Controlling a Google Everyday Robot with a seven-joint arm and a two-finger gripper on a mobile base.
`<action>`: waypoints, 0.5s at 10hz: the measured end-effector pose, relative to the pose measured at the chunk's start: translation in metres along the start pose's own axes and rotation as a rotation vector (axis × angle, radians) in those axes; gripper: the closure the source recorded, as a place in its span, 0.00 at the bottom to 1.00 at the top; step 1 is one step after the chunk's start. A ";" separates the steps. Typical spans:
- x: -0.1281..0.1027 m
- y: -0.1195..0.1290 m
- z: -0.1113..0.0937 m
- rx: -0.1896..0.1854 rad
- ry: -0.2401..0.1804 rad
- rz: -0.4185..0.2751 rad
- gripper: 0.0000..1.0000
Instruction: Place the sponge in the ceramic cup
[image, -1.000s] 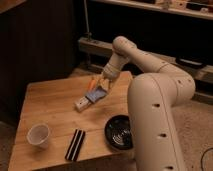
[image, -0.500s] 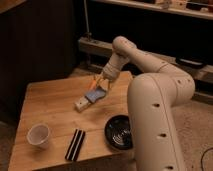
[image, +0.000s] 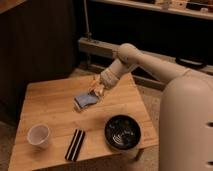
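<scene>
Gripper (image: 95, 91) pinched tight on sponge (image: 84, 100). Ceramic cup (image: 39, 135) well apart, front-left of gripper. Best: hold tight, stop right above cup.

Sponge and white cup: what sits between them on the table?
Only bare wooden table between the sponge and the ceramic cup, in the camera view. The tool grips the sponge over mid-table.

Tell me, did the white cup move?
No. The cup stays near the table's front edge, same gap from the black bar. The hand, shut on the sponge, hovers over the table's middle.
</scene>
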 end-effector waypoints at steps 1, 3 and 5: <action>-0.003 -0.007 0.005 0.002 -0.034 -0.022 1.00; -0.011 -0.019 0.020 -0.007 -0.093 -0.063 1.00; -0.031 -0.034 0.047 -0.025 -0.161 -0.117 1.00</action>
